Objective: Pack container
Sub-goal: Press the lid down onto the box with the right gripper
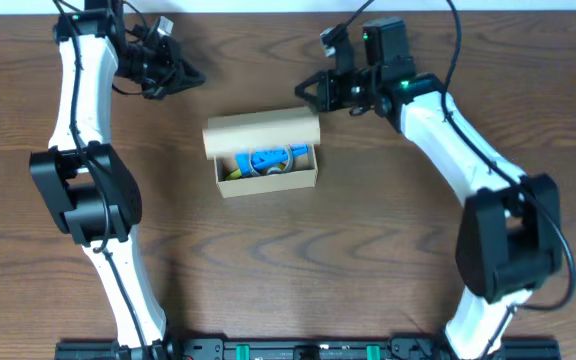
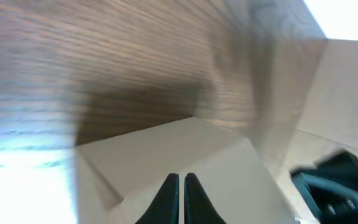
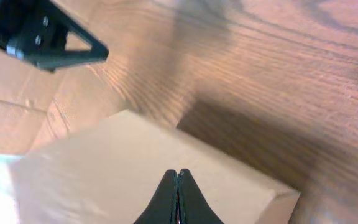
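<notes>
Brown wooden table [image 1: 368, 250], open container [image 1: 261, 133] on it

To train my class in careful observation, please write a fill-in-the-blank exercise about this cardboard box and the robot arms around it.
1. The cardboard box sits on a ____ table.
2. Its flap lid stands ____.
3. Inside the box lies a ____ packet.
4. The right pincer grips ____.

Missing words: wooden; open; blue; nothing.

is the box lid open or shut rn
Open: the container has its lid partway down over the back of the opening, and a blue item shows inside it from overhead.
</notes>
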{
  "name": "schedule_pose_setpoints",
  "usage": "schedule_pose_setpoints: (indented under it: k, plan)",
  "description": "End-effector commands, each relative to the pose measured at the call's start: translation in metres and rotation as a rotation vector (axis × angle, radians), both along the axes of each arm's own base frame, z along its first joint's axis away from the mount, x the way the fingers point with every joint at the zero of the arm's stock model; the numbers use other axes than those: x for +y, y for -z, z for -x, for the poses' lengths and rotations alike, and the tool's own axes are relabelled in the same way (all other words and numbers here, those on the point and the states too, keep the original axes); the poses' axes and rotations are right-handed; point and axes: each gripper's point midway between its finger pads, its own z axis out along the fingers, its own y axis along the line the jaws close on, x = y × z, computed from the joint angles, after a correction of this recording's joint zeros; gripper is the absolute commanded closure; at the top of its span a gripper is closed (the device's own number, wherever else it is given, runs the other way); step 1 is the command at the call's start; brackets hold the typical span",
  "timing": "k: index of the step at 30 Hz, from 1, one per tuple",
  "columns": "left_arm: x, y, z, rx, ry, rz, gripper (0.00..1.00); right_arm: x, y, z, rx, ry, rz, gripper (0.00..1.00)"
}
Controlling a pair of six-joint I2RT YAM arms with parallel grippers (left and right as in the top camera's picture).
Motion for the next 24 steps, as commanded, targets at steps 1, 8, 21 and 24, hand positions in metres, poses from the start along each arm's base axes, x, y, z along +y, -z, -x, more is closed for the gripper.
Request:
schedule_pose_setpoints:
  k: [1,8,21,24]
  plan:
    - [0.018,-0.019,0.001,-0.057,0.002,-0.148,0.94,0.001,-0.032,0.010,-0.127,-0.004,0.086,0.99]
    - [0.047,-0.024,0.018,0.048,-0.075,-0.337,0.95,0.012,-0.019,0.057,-0.055,-0.008,0.279,0.99]
    - [0.086,-0.016,0.050,0.252,-0.229,-0.555,0.94,0.056,0.030,0.112,-0.017,0.020,0.554,0.99]
    - [0.086,-0.016,0.051,0.255,-0.227,-0.556,0.94,0.059,0.056,0.113,0.026,0.007,0.590,0.99]
